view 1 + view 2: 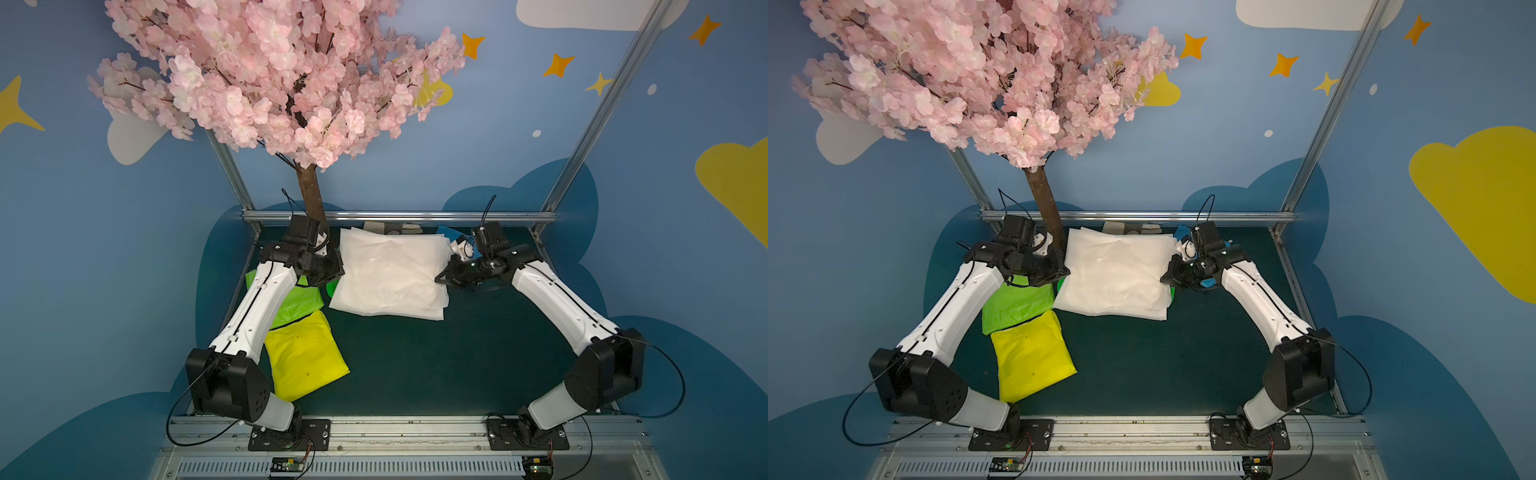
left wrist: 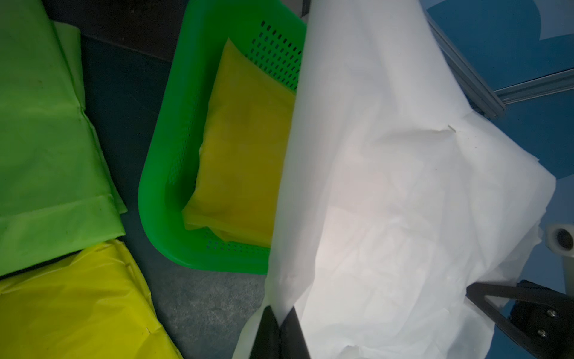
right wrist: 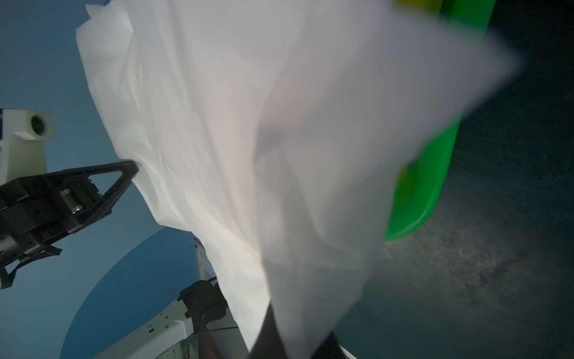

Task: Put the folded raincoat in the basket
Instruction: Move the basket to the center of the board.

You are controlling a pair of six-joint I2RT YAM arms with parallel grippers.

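Spread nearly flat over the basket [image 2: 161, 174], covering most of it: white folded raincoat [image 1: 390, 274], long axis running gripper to gripper. Both arms reaching forward, wrists turned inward toward each other, one on either side of the basket. Clamped tight on opposite raincoat edges: left gripper [image 2: 280, 320] and right gripper [image 1: 442, 278].

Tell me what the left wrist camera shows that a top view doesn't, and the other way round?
Left wrist only: the inside of the basket, where a folded yellow raincoat already lies. Top view only: the blossom tree and both whole arms. Shared: the white raincoat, pinched by the left gripper and right gripper above the basket, plus a green raincoat and a second yellow raincoat on the table.
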